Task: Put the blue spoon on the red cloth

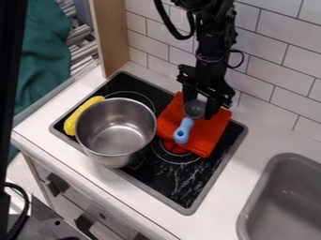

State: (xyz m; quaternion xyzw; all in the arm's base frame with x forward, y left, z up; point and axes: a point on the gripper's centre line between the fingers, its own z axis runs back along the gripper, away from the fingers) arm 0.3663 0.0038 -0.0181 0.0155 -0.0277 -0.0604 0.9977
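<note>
— How many of each are there?
— One pot (pixel 113 160), one red cloth (pixel 214 133), one blue-handled spoon (pixel 182 131) with a grey bowl, and one long, yellow, bumpy thing (pixel 80 115). One black stove top (pixel 164 188) and one grey sink (pixel 256 188), too, both set in the white tabletop (pixel 263 133).

— Take the pot as your mark. Where's the spoon?
— Right of the pot, over the red cloth, with its handle pointing toward the camera and its bowl toward the tiled wall (pixel 270 56).

— And the hand (pixel 201 108)?
— Right of the pot and a bit farther back, low over the cloth. Its two fingers stand wide apart, right by the spoon's bowl. I can't tell whether either one touches it.

— What else is around the pot?
— The yellow thing sits just beside it on the left, partly hidden by it. The sink is well apart, off to the right.

— Anything in the way?
— The pot takes up much of the stove's left part and stands close against the cloth's left side. The hand and arm hide part of the cloth's back edge.
</note>
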